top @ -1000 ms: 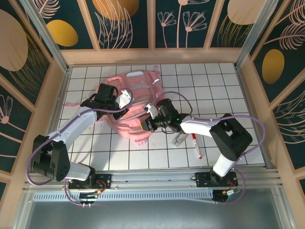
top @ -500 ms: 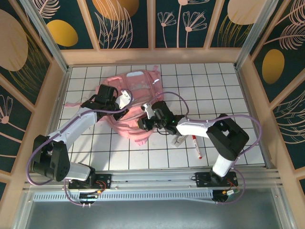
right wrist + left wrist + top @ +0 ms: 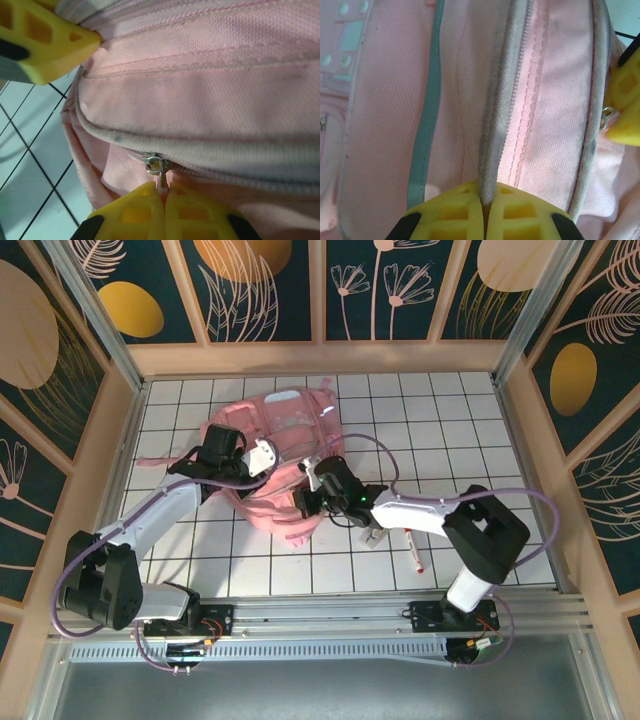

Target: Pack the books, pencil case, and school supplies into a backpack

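Since the earlier frame, right end effector (image 3: 164, 192) has gone from part-open to closed and edged in against the near side of the bag; left arm has shifted only slightly.

Item: backpack (image 3: 285, 425). Pink fabric, lying flat on the white gridded worktop (image 3: 450, 430), towards its far left, between the two arms.

Handling, as judged: soft, limp and probably light. Fabric will bunch and drag along sooner than resist a pull, so it needs bracing at a stitched seam, not on a loose panel.

Left end effector (image 3: 486, 200): closed, pinching the raised grey zip seam on top of the backpack; serves as the anchor.

Right end effector: closed on the zip pull (image 3: 156, 165), a small metal tab at the slider on the lower seam. Tab is smooth and narrow; likely to slip if pulled off the line of the zip.

Also listed: marker (image 3: 411, 545), white with red cap, loose on the worktop beside the right arm. Rigid, light, apt to roll; best taken across the barrel.
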You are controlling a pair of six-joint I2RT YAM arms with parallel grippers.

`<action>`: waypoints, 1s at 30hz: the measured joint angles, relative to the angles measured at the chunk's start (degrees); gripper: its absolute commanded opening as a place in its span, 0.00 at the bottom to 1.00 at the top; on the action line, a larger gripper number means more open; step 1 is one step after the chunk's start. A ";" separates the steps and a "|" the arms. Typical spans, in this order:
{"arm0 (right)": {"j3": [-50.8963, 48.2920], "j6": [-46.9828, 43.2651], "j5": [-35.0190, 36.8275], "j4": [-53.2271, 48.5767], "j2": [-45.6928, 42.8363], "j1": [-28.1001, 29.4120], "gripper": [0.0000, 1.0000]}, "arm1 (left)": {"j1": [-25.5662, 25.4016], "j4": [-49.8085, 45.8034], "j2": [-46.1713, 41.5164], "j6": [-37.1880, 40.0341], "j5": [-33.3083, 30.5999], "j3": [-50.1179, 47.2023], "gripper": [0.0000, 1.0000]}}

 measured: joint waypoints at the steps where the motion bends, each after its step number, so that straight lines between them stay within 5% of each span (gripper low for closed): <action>1: -1.27 -0.04 0.02 -0.11 -1.79 -0.04 0.00 | -0.17 0.50 -0.33 1.07 0.59 -0.55 0.00; 10: -4.94 -2.12 -3.58 -2.80 -7.19 -7.26 0.00 | -0.76 3.80 -1.07 5.40 2.84 -5.11 0.00; 19: -1.49 -5.79 -3.85 -9.20 -0.55 -16.35 0.00 | -0.17 3.37 -2.38 7.93 2.86 -7.96 0.00; 23: -0.87 -11.61 -8.39 -9.66 -0.20 -16.37 0.39 | 0.04 3.02 -3.65 8.41 2.84 -8.48 0.00; 30: 1.92 -20.33 -15.87 -12.17 -0.94 -14.62 0.40 | 0.13 -0.35 -2.10 5.29 2.93 -5.29 0.00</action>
